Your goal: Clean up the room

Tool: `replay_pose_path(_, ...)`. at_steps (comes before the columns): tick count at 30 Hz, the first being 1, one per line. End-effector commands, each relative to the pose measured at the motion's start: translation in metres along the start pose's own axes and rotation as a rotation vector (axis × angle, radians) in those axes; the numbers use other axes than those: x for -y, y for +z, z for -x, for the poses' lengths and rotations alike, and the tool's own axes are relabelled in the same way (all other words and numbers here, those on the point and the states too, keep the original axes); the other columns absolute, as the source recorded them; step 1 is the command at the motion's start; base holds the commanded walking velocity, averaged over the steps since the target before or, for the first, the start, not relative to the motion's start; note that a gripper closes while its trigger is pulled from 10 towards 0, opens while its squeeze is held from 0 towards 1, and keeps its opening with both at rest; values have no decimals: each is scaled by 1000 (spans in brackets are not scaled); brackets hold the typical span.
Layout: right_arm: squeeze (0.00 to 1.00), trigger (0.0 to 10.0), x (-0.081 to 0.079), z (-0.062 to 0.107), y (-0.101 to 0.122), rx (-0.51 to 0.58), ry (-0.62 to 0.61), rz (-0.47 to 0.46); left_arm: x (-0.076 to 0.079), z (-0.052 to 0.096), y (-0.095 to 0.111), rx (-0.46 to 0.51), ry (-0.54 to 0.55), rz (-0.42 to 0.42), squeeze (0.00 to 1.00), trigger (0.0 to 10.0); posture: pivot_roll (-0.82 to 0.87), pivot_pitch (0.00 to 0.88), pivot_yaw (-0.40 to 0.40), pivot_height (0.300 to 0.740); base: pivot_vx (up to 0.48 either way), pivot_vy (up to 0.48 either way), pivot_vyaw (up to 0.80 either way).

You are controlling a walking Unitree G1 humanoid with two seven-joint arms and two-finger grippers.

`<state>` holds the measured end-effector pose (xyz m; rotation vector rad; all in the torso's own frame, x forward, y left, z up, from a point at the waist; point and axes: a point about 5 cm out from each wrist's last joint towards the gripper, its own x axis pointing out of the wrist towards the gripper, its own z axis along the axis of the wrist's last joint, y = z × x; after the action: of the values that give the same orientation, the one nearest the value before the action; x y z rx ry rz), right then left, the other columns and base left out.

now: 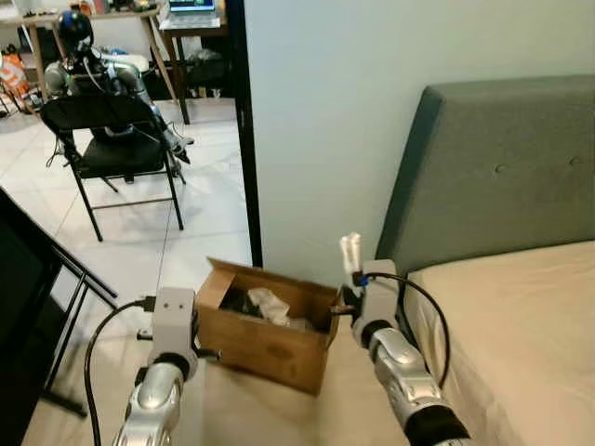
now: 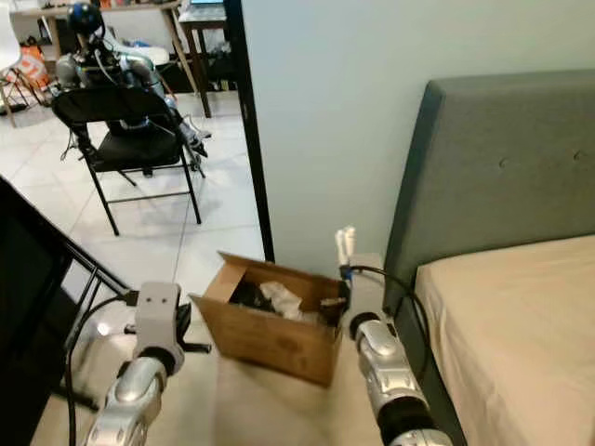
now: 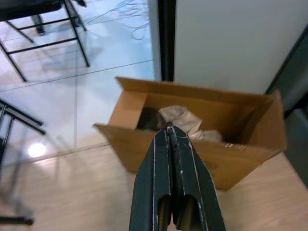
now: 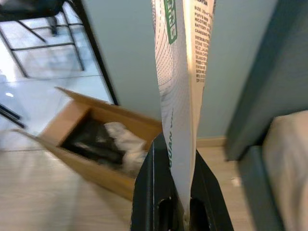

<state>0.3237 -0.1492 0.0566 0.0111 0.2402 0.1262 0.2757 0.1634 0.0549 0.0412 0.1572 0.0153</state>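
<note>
At the far left, a dark panel (image 1: 19, 279) on a black stand is leaning into the head views. Behind it, a second humanoid robot (image 1: 88, 60) is sitting slumped on a black folding chair (image 1: 116, 153) on the pale tiled floor (image 1: 200, 209), with wooden desks (image 1: 186, 28) beyond.

The left gripper (image 3: 169, 137) is hovering just short of the cardboard box (image 1: 270, 339); its two black fingers are lying pressed together with nothing between them. The box is sitting on the wooden floor (image 1: 344, 409) with its flaps open, against the foot of the pale blue wall (image 1: 316, 139). It is holding crumpled pale paper (image 1: 270, 305) on top of something dark, whose kind is too unclear to tell.

The right gripper (image 4: 175, 159) is hanging above the box's right end, beside the wall. Its fingers are closing tightly on a flat white packet (image 4: 185, 72) with green and black print, which is standing upright out of them, and showing as a white strip above the wrist in the head views.

To the right, the grey padded headboard (image 1: 502, 167) is rising over a bed with a beige sheet (image 1: 521, 334).
</note>
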Motion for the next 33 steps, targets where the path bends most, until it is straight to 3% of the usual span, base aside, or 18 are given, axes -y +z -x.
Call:
replay_pose_path(1,0,10000,-11,-1,-3,-20,45,0,-6,3,-5,-17,18,-7,0,10000,-10,58,-2,740,337,0,0)
replay_pose_path(26,0,10000,-18,0,-8,-57,135,32,-5,5,-5,-16,12,-15,0,10000,-6,66,0,740,335,0,0)
replay_pose_path(31,0,10000,-21,-1,-13,-122,192,131,-6,6,-6,-15,14,-30,0,10000,0,66,-3,740,0,0,0)
replay_pose_path(33,0,10000,-22,0,-18,-206,252,238,-8,8,-7,-16,20,-32,0,10000,2,67,-5,740,0,0,0)
